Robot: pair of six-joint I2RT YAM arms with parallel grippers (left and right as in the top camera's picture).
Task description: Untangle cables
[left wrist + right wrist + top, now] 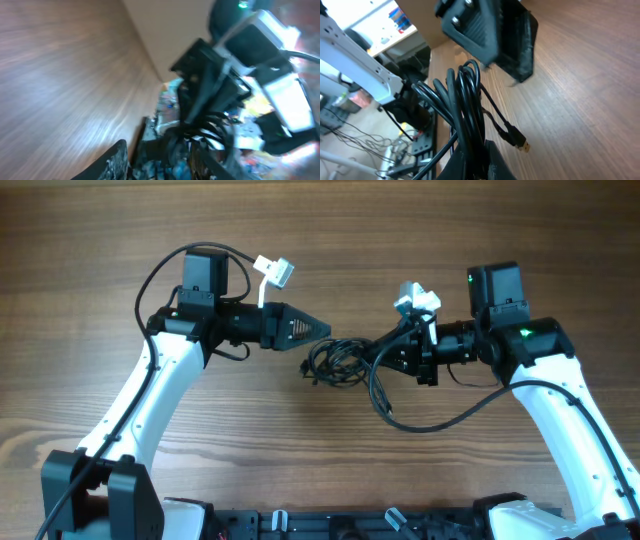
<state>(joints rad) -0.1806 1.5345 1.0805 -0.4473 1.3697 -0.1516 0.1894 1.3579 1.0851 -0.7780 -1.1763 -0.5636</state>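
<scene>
Black limp cables (337, 361) are bunching in the pinched-shut right fingers (495, 165); left fingers (310, 328), gap unclear, are facing a grabbable loop (322, 366).

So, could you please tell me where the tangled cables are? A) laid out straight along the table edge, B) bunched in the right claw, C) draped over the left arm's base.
B: the cables are gathered in a bunch inside the right claw, which is shut on them.
</scene>
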